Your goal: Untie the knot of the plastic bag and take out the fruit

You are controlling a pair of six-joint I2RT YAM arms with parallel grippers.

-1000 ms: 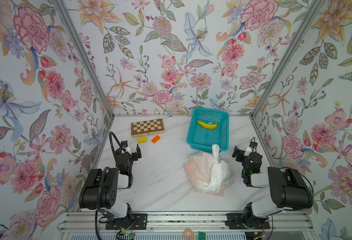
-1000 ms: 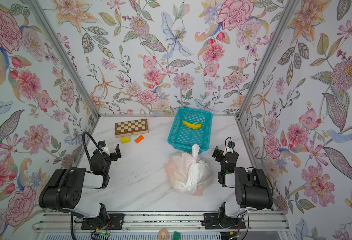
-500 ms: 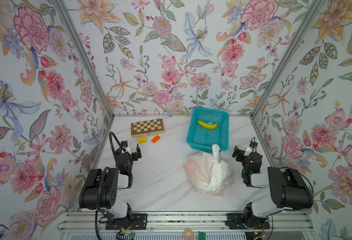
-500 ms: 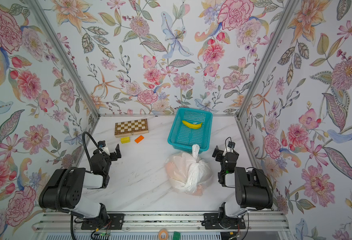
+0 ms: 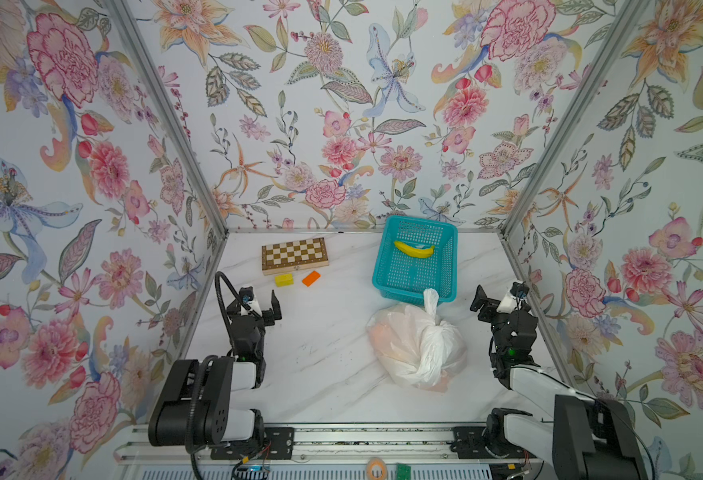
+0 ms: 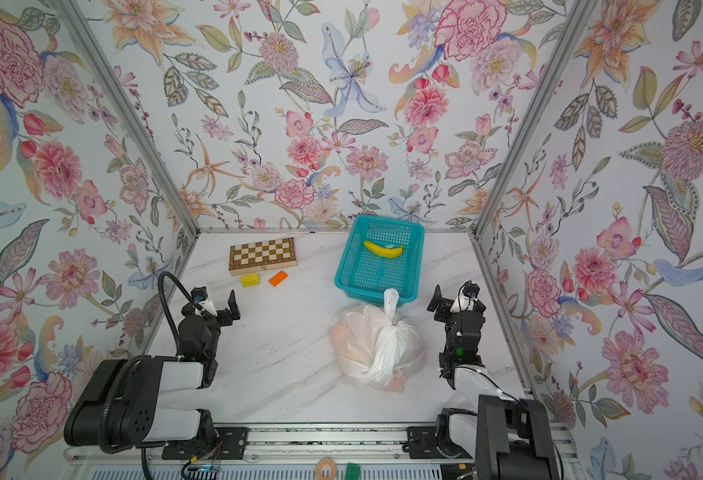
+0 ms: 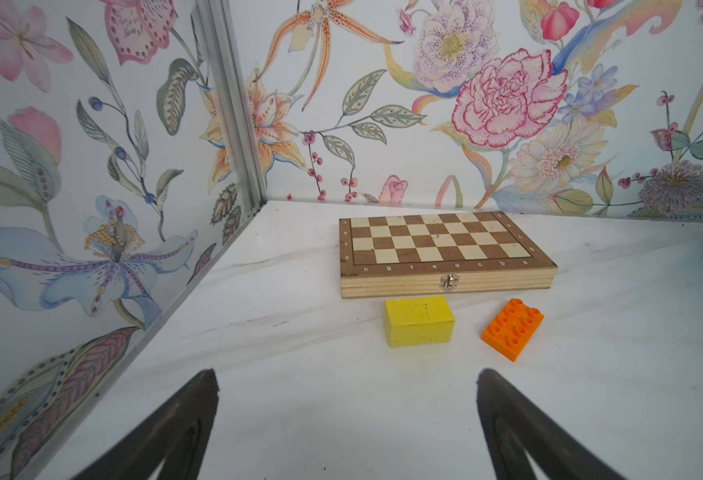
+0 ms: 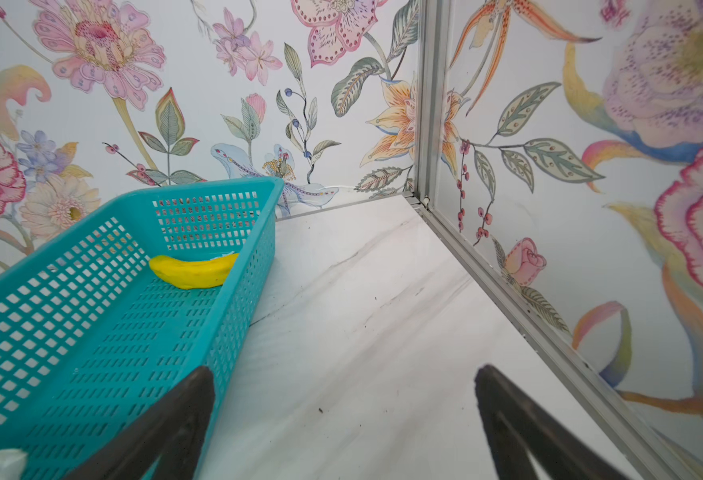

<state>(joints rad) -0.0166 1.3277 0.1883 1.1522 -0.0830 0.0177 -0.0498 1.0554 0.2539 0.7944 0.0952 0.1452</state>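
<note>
White, grey-veined bench (image 5: 320,374) lies nearest us. Right of its middle sits the plastic bag (image 5: 408,353), a bulging bundle of thin translucent film. Through the film we make out orange fruit (image 5: 381,334); what else is inside we cannot tell. The knot (image 5: 435,322) is tied at the bag's far side. Its short tail stands up against the near wall of the teal basket (image 5: 451,257), and we cannot tell whether the two touch.

On the left, well apart from the bag, the left gripper (image 5: 263,303) hovers with its fingers (image 7: 183,424) spread wide, grasping nothing. In the left wrist view we see only bare bench between them. On the right, near the bag but clear of it, the right gripper (image 5: 499,297) is likewise released and empty. In the right wrist view one of its fingers (image 8: 175,419) stands in front of the basket's near corner.

Farther back, a yellow block (image 5: 284,280) and an orange studded brick (image 5: 311,278) lie just in front of a closed wooden chess box (image 5: 294,255). A banana (image 5: 414,248) rests in the basket's far end, close to the flowered back wall (image 5: 341,124).
</note>
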